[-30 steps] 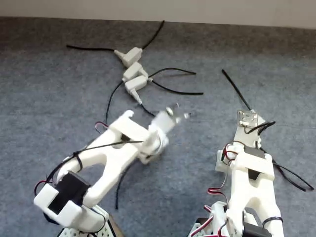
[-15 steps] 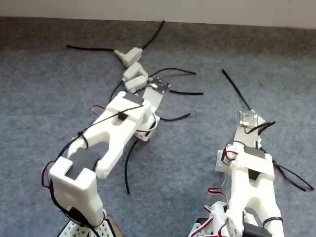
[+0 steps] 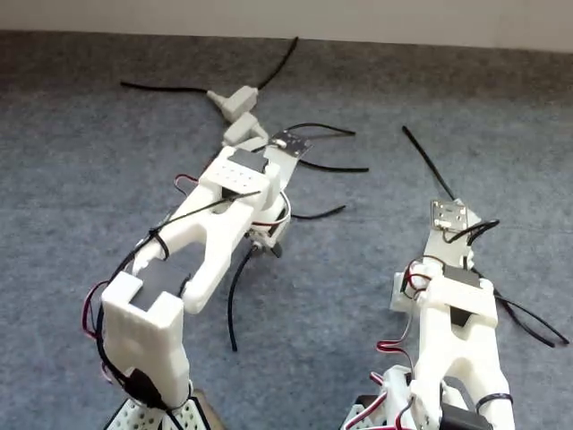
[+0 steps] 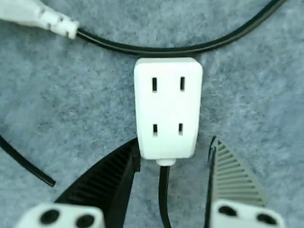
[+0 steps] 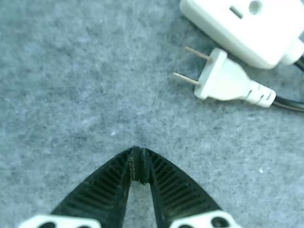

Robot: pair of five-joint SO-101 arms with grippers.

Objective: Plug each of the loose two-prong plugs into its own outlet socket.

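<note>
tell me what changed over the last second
The left arm swung away from its base to a white outlet short of the cluster. The left gripper, open, now straddles the cord end of that outlet without gripping it. The right arm and the farthest outlet block stayed put.

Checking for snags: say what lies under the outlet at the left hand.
Carpet shows around the outlet, except where a black cord runs along its far end, and its own cord runs toward the left hand. Whatever lies directly beneath the outlet is covered.
</note>
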